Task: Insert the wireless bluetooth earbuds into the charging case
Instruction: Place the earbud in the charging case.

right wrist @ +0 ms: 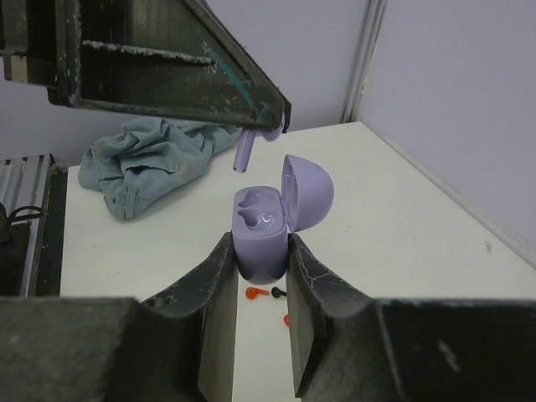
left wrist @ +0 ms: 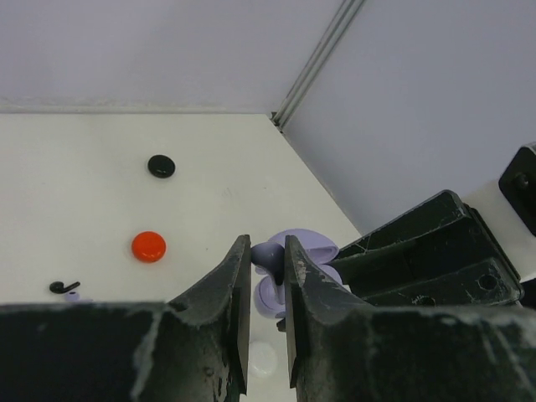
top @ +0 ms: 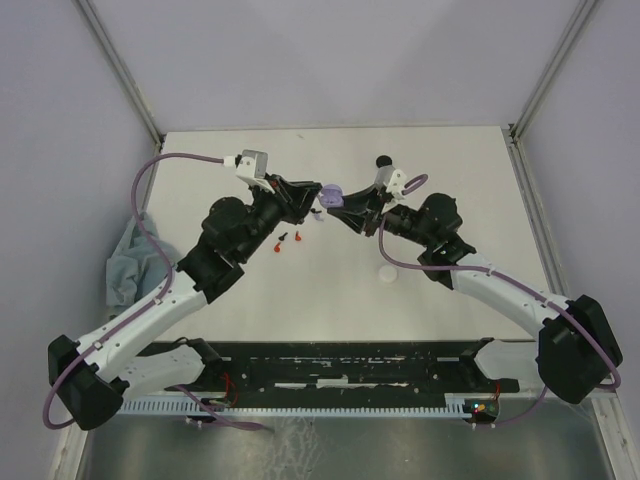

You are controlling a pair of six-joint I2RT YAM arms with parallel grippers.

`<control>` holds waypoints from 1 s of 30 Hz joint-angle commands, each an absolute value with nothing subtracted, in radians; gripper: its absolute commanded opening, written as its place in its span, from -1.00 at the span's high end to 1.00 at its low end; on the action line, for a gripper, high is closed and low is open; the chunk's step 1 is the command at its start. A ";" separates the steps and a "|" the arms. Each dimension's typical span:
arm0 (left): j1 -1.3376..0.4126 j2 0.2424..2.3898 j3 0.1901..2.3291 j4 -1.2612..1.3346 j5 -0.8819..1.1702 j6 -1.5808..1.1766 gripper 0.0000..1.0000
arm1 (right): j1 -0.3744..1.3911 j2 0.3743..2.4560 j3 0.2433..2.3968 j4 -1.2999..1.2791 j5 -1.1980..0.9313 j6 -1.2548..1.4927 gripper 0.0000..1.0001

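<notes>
Left gripper [left wrist: 266, 251] pinches the lavender earbud [right wrist: 246, 149], stem pointing down, slightly tilted, above the open lavender case [right wrist: 261, 226] clamped upright in the right gripper [right wrist: 260, 244].

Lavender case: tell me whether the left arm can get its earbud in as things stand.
Probably yes. The left tool holds the earbud close above the open case in the right tool; lid back, nothing between.
</notes>
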State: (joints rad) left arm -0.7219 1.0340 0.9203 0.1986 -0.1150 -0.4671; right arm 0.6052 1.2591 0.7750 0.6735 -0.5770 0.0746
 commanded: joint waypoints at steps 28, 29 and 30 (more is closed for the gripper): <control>-0.809 1.040 0.892 0.464 -0.202 -0.367 0.77 | 0.619 1.212 0.809 0.803 -0.538 0.133 0.84; -0.808 1.041 0.895 0.465 -0.202 -0.363 0.77 | 0.619 1.210 0.806 0.803 -0.536 0.133 0.84; -0.809 1.044 0.895 0.465 -0.202 -0.361 0.77 | 0.619 1.208 0.804 0.804 -0.535 0.133 0.84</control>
State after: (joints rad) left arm -0.8047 1.0382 0.8764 0.3836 -0.1818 -0.4049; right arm 0.6136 1.2442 0.7799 0.7452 -0.5404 0.1188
